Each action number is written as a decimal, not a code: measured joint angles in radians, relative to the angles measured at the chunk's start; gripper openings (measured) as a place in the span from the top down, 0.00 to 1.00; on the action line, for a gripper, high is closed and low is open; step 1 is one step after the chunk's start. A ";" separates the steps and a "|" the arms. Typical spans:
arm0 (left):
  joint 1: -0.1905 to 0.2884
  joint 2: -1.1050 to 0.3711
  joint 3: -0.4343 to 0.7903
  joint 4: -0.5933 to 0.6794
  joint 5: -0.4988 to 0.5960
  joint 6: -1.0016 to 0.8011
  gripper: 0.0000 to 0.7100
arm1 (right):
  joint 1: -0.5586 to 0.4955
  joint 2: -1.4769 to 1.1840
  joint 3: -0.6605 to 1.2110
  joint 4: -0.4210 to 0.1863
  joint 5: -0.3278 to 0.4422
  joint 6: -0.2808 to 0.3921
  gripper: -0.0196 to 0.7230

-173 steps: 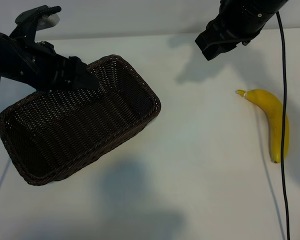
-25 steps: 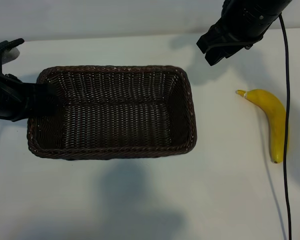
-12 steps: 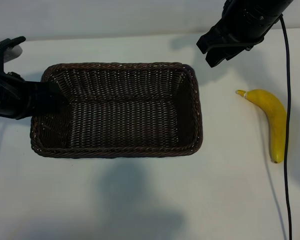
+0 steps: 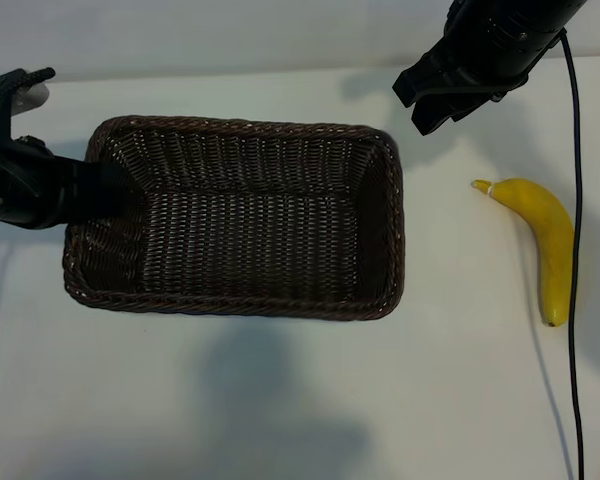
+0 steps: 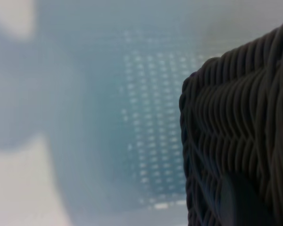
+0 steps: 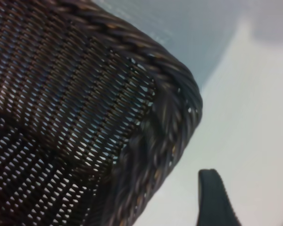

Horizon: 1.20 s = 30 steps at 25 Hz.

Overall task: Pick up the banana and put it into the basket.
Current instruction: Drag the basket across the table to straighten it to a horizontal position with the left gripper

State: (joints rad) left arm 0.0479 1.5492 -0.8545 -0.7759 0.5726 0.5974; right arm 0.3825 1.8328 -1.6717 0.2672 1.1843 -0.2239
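Left hand (image 4: 105,190): clenched on the left end wall of the wicker basket (image 4: 240,215), which it grasps at the rim.
Right hand (image 4: 435,95): released, fingers apart, poised above the basket's far right corner.
Basket: held up off the white worktop (image 4: 300,400), mid-frame.
Banana (image 4: 547,240): lying on the worktop, well right of the basket.

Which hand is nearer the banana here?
Right. The right hand hovers above the table, up-left of the banana; the left hand grips the basket's far end.
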 joint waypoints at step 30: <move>0.000 0.271 -0.169 -0.148 0.013 0.118 0.78 | 0.000 0.000 0.000 0.000 0.000 0.001 0.45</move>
State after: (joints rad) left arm 0.0479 1.8206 -1.0232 -0.9242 0.5853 0.7159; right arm 0.3825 1.8328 -1.6717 0.2672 1.1843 -0.2231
